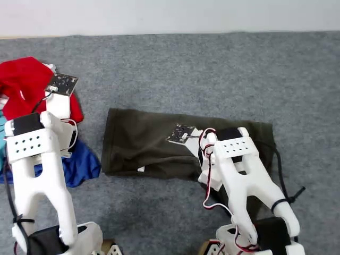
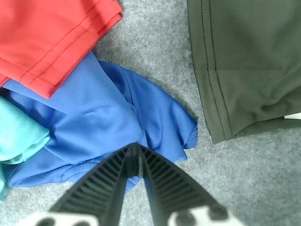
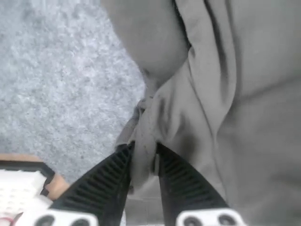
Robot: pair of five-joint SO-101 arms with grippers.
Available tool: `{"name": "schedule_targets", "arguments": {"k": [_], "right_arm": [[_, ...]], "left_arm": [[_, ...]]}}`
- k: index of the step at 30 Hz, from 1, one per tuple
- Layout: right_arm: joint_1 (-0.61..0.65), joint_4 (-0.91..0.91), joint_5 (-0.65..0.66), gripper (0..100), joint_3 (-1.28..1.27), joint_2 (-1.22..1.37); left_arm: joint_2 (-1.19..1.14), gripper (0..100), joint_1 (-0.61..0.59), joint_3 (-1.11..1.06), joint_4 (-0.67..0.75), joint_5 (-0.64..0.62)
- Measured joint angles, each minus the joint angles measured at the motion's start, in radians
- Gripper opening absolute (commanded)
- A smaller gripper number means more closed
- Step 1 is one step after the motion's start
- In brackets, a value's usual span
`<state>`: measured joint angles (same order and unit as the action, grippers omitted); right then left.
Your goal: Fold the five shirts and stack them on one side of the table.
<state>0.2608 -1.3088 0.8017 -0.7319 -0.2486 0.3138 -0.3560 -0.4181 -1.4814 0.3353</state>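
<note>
A dark olive shirt (image 1: 143, 143) lies spread lengthwise across the middle of the grey table. My right arm (image 1: 234, 159) stands over its right part. In the right wrist view my right gripper (image 3: 143, 151) is shut on a bunched fold of the olive shirt (image 3: 225, 94) near its edge. A pile at the far left holds a red shirt (image 1: 24, 79), a blue shirt (image 1: 79, 164) and a teal one (image 2: 16, 136). My left gripper (image 2: 136, 149) hangs shut just above the blue shirt (image 2: 108, 113), with nothing between its fingers. The red shirt (image 2: 42, 33) overlaps the blue one.
Grey felt-like table cover (image 1: 212, 69) stretches bare behind the olive shirt up to the pale back wall. A strip of bare cover (image 2: 160, 70) separates the pile from the olive shirt (image 2: 240, 61). The table's wooden front edge (image 3: 23, 157) shows beside the right arm's base.
</note>
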Motion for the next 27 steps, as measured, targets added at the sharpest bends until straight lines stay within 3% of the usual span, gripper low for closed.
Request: {"name": "schedule_targets", "arguments": {"k": [5, 13, 23, 27], "right_arm": [[0.003, 0.008, 0.000, 5.8, 0.000, 0.000], [0.003, -0.189, 0.038, 5.8, 0.000, 0.000], [0.003, -0.295, 0.103, 6.2, 0.000, -0.015], [0.002, -0.296, 0.103, 16.5, 0.000, -0.017]], "left_arm": [[0.000, 0, 0.000, 0.000, 0.000, 0.000], [0.000, 0, 0.002, 0.000, 0.000, 0.000], [0.000, 0, 0.097, 0.000, 0.000, 0.000], [0.000, 0, 0.106, 0.000, 0.000, 0.000]]}}
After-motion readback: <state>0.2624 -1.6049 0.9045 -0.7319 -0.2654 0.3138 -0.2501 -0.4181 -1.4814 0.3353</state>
